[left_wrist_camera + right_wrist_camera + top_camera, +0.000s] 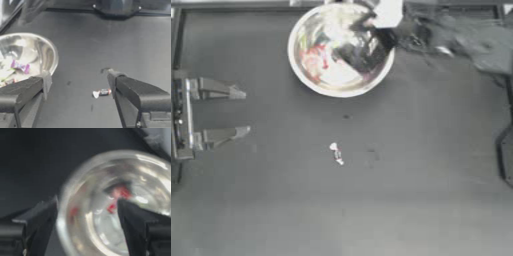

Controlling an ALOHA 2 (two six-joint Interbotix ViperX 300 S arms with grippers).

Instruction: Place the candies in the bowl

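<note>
Overhead, the right hand (371, 42) hangs spread above the bowl (314, 82); the left hand (234, 112), spread, idles. One candy (336, 153) remains on the worktop (425, 200); a hasty pinch could flick it away.

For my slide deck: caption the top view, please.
Right claw over the bowl; one candy left on the table.

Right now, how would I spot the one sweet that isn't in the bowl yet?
Start at the big shiny bowl at the table's far edge, then look toward the middle of the dark table. A tiny white-wrapped candy lies there alone, while the other sweets sit inside the bowl.
</note>
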